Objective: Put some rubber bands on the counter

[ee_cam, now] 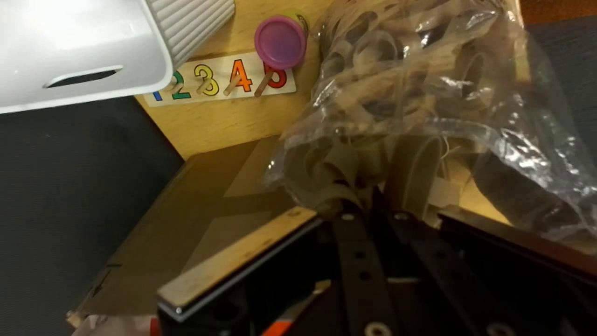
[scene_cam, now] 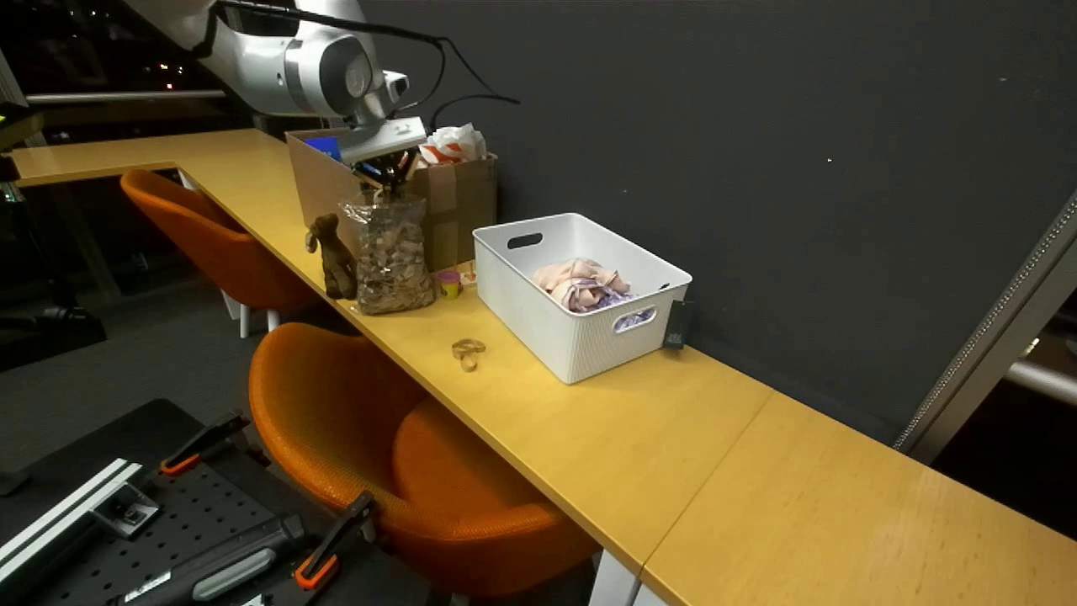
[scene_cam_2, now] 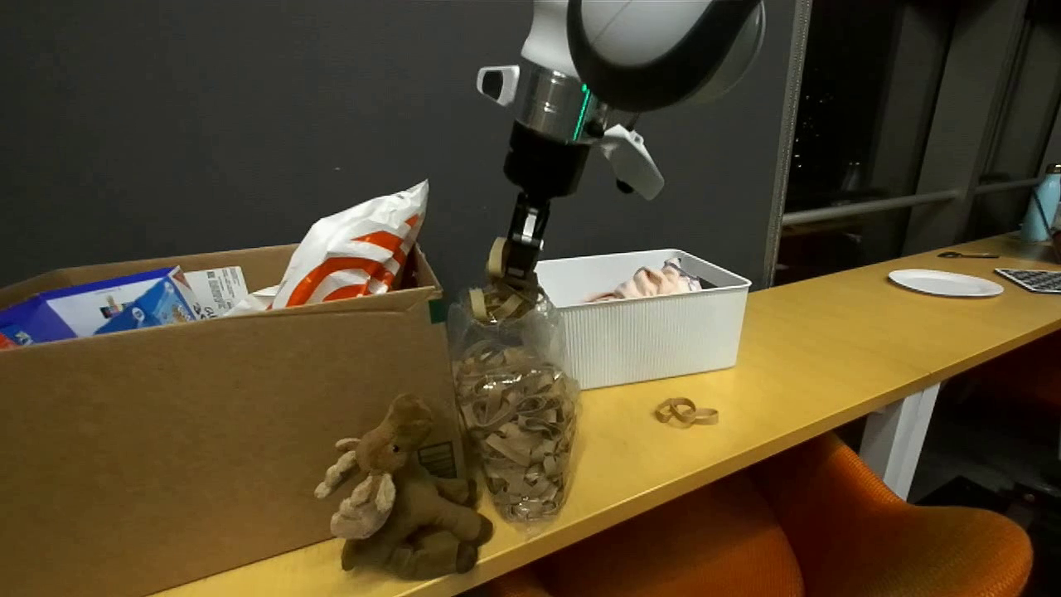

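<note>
"Pinching bands point(scene_cam_2: 496, 259), by the look: the gripper point(ee_cam: 374, 210) is narrow, loops caught at its tips, right at the mouth of the bag point(scene_cam: 394, 261). Can't tell if plastic is caught too."

"Other bands?"

"Most inside the bag, a few already on the counter point(scene_cam: 639, 446) near the bin point(scene_cam: 526, 307)."

"Risks?"

"Bag lifting or tipping, if loops tangle or plastic snags in the jaws. It stands near the counter's edge, toy moose point(scene_cam_2: 414, 506) beside it, so a hard tug might send both over. Loosely held loops could also slip out and drop into the bag."

"And the bands' look?"

"Flat, tan, ribbon-like; curled through one another in the bag, overlapping open loops on the counter."

"Around them?"

"Box point(scene_cam_2: 232, 448) just beside the bag; tub point(ee_cam: 281, 43) and number strip point(ee_cam: 219, 77) between bag and bin; orange chairs point(scene_cam: 328, 404) below the edge. Probably next: slow lift clear of the bag, then across and down by the loose loops."
</note>
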`<state>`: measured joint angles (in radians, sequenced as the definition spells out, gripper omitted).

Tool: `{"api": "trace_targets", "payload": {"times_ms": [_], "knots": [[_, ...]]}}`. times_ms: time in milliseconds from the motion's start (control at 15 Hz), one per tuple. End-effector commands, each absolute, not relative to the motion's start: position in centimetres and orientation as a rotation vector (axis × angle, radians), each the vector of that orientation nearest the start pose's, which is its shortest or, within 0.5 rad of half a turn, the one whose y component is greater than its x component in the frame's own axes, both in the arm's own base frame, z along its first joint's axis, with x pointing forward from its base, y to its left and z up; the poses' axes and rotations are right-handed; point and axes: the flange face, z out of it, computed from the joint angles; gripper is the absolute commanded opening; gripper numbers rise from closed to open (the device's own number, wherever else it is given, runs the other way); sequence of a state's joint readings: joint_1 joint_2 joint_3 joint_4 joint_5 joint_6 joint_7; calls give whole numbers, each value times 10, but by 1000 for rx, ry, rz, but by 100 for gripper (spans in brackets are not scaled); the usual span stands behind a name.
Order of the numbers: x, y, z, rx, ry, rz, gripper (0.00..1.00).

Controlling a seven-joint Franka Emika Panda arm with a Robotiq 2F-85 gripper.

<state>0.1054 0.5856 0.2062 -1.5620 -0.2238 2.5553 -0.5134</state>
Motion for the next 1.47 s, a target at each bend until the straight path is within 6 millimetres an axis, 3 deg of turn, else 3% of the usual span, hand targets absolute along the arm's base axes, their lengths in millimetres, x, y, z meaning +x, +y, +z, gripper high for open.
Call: {"api": "trace_targets", "payload": {"times_ms": [0,133,267,400,533,733,1000,1400], "knots": [[684,194,396,-2866,-1376,-738,2],[675,182,417,-2896,-1343,-774,2],[665,157,435,-2965,-1281,-790,2],[657,127,438,-3024,-1207,-776,2],[654,95,428,-3077,-1127,-729,2],[651,49,394,-3155,-1017,-618,2],[654,3,323,-3195,-922,-451,2],[673,11,223,-3143,-942,-399,2]]}}
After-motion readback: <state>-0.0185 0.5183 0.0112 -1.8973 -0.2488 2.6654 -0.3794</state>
